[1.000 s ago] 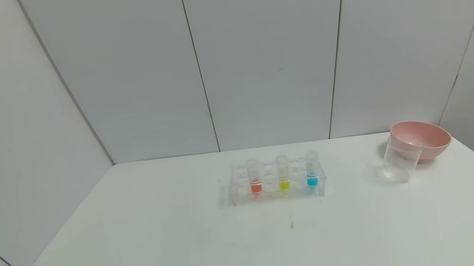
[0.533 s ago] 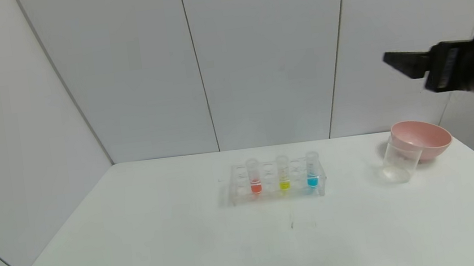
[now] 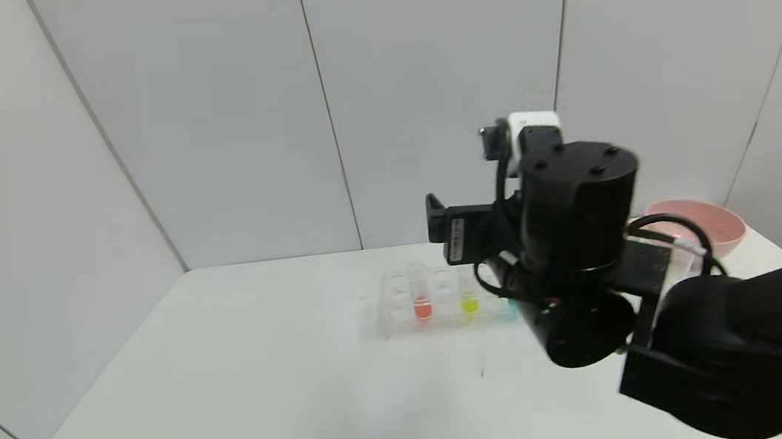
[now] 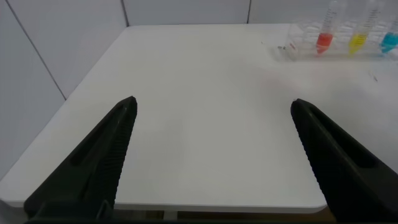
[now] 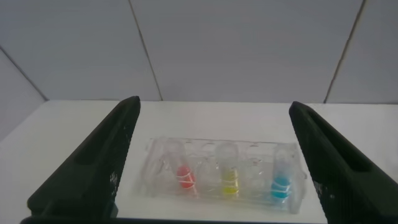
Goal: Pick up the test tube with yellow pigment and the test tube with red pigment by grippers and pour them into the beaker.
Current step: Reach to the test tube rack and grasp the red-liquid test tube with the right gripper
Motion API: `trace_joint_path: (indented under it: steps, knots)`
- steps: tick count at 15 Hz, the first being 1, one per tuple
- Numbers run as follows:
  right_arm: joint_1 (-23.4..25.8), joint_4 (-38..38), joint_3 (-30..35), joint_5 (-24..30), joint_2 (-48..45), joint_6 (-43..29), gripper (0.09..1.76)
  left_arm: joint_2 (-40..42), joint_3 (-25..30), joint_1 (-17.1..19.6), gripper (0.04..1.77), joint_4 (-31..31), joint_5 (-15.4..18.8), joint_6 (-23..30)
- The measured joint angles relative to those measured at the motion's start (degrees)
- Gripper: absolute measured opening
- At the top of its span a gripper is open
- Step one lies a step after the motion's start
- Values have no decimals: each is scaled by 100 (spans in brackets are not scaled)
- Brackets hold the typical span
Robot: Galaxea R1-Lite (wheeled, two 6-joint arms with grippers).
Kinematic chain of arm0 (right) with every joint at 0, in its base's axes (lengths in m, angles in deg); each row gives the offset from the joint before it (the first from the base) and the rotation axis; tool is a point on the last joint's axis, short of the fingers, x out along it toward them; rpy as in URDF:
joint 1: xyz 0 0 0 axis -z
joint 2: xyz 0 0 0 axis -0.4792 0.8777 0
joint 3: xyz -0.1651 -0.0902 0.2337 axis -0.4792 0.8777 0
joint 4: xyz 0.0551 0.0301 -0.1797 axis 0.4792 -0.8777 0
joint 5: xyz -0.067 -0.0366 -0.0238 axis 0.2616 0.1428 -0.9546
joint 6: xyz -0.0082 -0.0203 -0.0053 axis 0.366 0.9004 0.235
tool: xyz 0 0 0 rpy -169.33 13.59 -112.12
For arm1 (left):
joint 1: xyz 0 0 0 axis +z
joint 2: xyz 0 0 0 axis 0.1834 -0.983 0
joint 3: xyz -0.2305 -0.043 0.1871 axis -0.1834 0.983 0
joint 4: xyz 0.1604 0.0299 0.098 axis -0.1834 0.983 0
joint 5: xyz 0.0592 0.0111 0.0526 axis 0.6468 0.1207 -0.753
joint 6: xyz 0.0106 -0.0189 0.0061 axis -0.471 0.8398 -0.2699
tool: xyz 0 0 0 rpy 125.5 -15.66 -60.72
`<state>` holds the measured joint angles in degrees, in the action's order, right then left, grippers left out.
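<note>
Right hand [image 5: 214, 162] held wide open, empty, above rack [image 3: 447, 309]; left hand [image 4: 214, 155] open, empty over desk [image 4: 205, 124]. No legible writing seen.

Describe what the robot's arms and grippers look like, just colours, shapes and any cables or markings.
The right gripper is matte black, mounted on a bulky black cylindrical wrist with visible screw holes. A small white block sits on top, black cables loop around the wrist, and a white label marks its side. The left gripper appears only as two long, black, tapering jaws with ribbed inner faces.
</note>
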<state>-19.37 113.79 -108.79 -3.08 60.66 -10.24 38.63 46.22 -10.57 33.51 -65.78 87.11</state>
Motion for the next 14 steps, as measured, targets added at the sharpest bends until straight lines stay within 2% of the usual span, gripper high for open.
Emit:
trace_joint_path:
  steps: [3,7,10,14]
  knots:
    - [-183,88,-549,-167,879,-93,171,0,0,0,176,0,0,0]
    - [-244,28,-970,-137,1681,-99,171,0,0,0,176,0,0,0]
    - [-207,20,-1067,156,2007,-101,171,0,0,0,176,0,0,0]
    - [-85,17,-1257,266,2319,-99,171,0,0,0,176,0,0,0]
